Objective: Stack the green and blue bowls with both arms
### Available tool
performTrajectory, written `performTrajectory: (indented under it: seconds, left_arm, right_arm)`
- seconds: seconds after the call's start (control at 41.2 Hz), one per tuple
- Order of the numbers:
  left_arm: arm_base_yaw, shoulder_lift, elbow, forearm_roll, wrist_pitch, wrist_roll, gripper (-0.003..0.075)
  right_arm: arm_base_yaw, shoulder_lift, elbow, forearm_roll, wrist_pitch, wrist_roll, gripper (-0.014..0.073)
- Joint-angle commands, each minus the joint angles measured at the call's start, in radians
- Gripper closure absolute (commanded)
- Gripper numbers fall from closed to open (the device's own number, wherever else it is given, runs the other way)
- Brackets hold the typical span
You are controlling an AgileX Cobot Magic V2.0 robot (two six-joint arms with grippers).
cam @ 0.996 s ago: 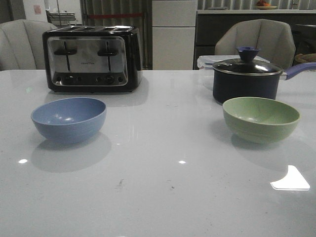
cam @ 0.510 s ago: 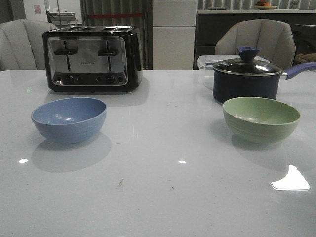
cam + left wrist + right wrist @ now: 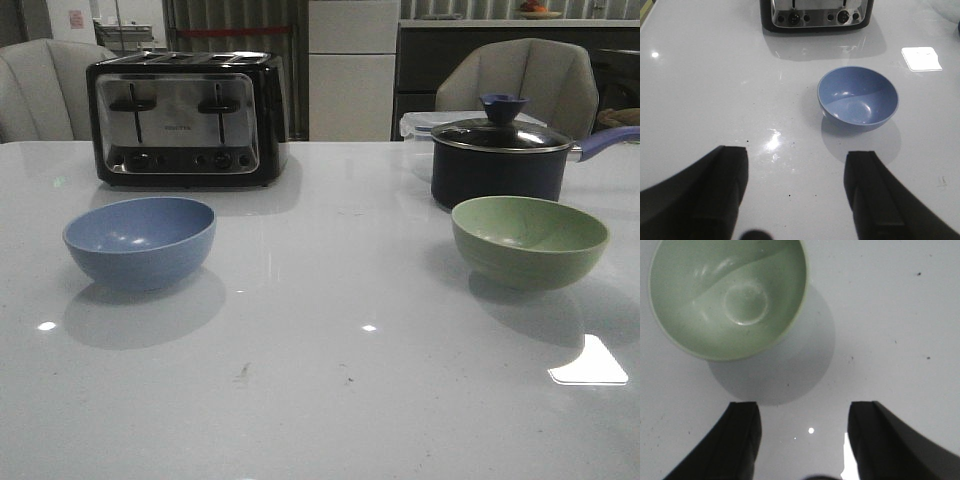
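Note:
The dusty blue bowl stands upright and empty on the white table at the left. It also shows in the left wrist view, ahead of my left gripper, which is open, empty and clear of it above the table. The pale green bowl stands upright and empty at the right. In the right wrist view the green bowl lies just ahead of my open, empty right gripper. Neither arm shows in the front view.
A black and silver toaster stands behind the blue bowl. A dark lidded saucepan with a purple handle stands right behind the green bowl, with a clear lidded container behind it. Two chairs stand beyond the table's far edge.

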Motion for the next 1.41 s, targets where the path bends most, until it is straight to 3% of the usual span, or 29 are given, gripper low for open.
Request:
performTrajectory:
  seconds: [0.0, 0.413, 0.583, 0.85, 1.02, 1.19, 1.385]
  left_arm:
    - [0.002, 0.009, -0.035, -0.01, -0.068, -0.008, 0.0235]
    - [0.002, 0.009, -0.035, -0.01, -0.068, -0.008, 0.0235]
    - [0.002, 0.009, -0.035, -0.01, -0.07, -0.008, 0.0235]
    - [0.002, 0.009, -0.035, -0.01, -0.07, -0.008, 0.0235]
    - [0.002, 0.009, -0.035, -0.01, -0.07, -0.008, 0.0235]
    - [0.002, 0.009, -0.035, -0.01, -0.07, -0.008, 0.0235]
    - [0.002, 0.009, -0.035, -0.01, -0.071, -0.008, 0.0235]
  right_arm:
    - [-0.002, 0.072, -0.105, 0.018, -0.043, 0.0, 0.0095]
    - [-0.002, 0.406, -0.406, 0.049, 0.014, 0.0, 0.0106]
    - [-0.002, 0.484, -0.468, 0.049, 0.056, -0.013, 0.022]
    - [-0.002, 0.491, -0.488, 0.048, 0.086, -0.04, 0.0475]
    - [0.014, 0.434, -0.487, 0.048, 0.117, -0.096, 0.0524]
    - [0.098, 0.364, -0.487, 0.049, 0.164, -0.121, 0.0524]
    - [0.261, 0.349, -0.481, 0.049, 0.177, -0.138, 0.0524]
